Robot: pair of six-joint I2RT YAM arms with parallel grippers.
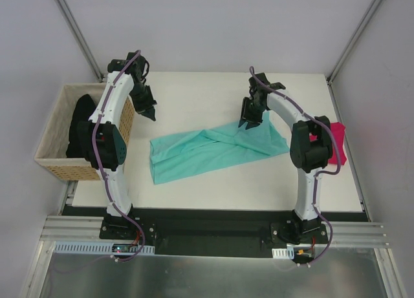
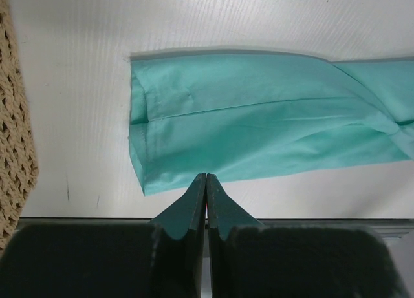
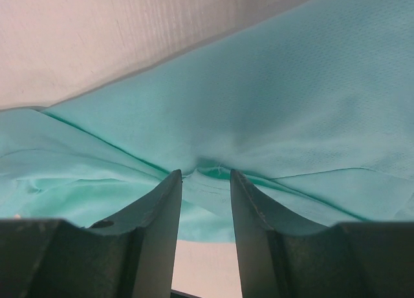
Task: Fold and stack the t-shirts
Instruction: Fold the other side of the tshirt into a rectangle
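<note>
**Right gripper hovers over the teal t-shirt**

Our right gripper [image 3: 206, 175] points down from its bent arm and is part open just above the teal t-shirt [image 1: 207, 152]. The shirt lies long across the white counter [image 1: 194, 94]. Our left gripper [image 1: 149, 112] hangs near the basket [image 1: 53, 127], pressed together, holding nothing. We count one teal t-shirt and one pink t-shirt [image 1: 339, 149] at the right edge. We cannot count the black t-shirts [image 1: 81, 127] in the one basket.
</note>
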